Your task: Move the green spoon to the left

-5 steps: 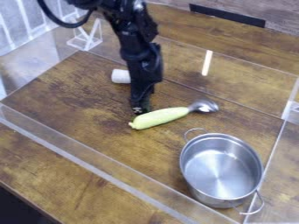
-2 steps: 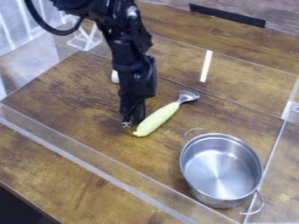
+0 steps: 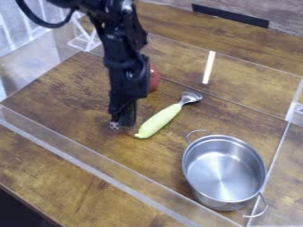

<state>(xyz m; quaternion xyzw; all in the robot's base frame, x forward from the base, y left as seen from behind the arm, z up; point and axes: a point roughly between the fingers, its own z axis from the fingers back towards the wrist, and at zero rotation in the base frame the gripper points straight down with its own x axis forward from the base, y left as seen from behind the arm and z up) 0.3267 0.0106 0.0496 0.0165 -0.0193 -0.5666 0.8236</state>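
The green spoon (image 3: 161,121) lies on the wooden counter (image 3: 71,158), its thick yellow-green handle toward the lower left of the view and its silver head (image 3: 190,97) toward the upper right. Just beside the handle, on its left in the view, is the gripper (image 3: 123,127), clenched, its tip down close to the wood; the spoon is outside its grasp. Above it the black arm (image 3: 119,55) comes in from the top left of the view, bends over, and drops nearly straight down to the gripper, with only a slight lean. Partly behind the arm, on its right side, a red rounded thing (image 3: 153,80) shows, mostly hidden. Below and to the right of the spoon stands the round steel pot (image 3: 224,172), upright and near it, with wire handles on opposite sides. A short white strip (image 3: 210,66) marks the counter beyond the spoon's head.
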